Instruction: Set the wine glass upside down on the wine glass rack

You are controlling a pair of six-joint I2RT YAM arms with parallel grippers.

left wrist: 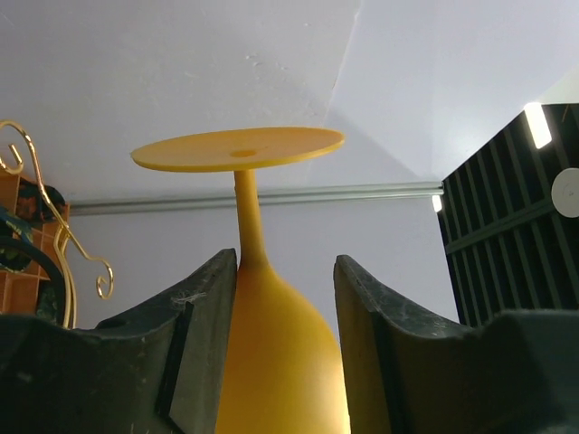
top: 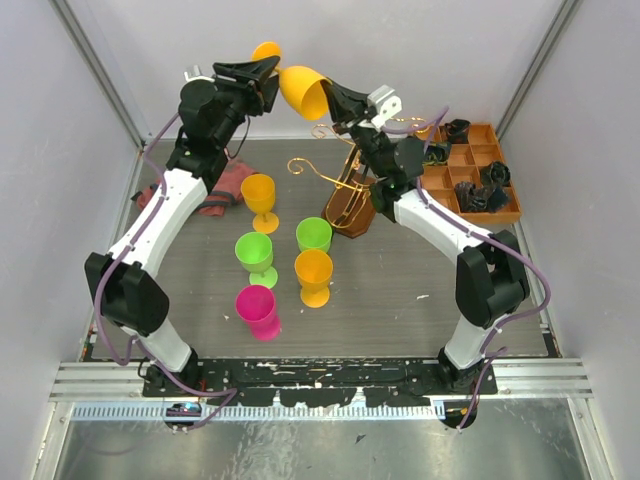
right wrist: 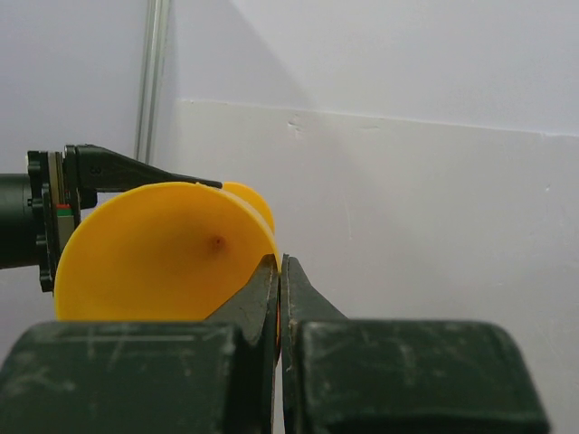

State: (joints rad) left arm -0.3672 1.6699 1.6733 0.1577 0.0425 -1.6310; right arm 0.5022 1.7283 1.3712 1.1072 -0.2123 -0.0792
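**Aloft, one glass between two hands**

Well above the back of the dark grey surface (top: pixel 400 290), the yellow-orange plastic wine glass (top: pixel 303 90) (left wrist: pixel 271 344) (right wrist: pixel 154 253) hangs in the air. It is tilted almost onto its side, with its round foot toward the left and rear and its open mouth toward the right.

The right hand (top: pixel 328 95) (right wrist: pixel 280 262) has its two fingers together on the rim of the bowl, with the thin wall pinched between them.

The left hand (top: pixel 272 82) (left wrist: pixel 285 262) reaches in from the other end. Its fingers stand apart on either side of the bowl's narrow upper part, just below the stem and close against it. Whether they press on it I cannot tell.

The wine glass rack (top: pixel 350 205), thin gold wire with curled arms on a dark brown wooden base, stands on the surface below and to the right of the glass, apart from it. No glass hangs on its arms.

Nearer the arm bases stand five more drinking vessels:
- an orange goblet (top: pixel 258 192)
- two green goblets (top: pixel 253 250) (top: pixel 313 235)
- a second orange goblet (top: pixel 313 270)
- a pink cup (top: pixel 258 308)

A crumpled red cloth (top: pixel 228 188) lies beside the left arm. An orange-brown compartment tray (top: pixel 490 217) holding small dark items sits at the right rear.
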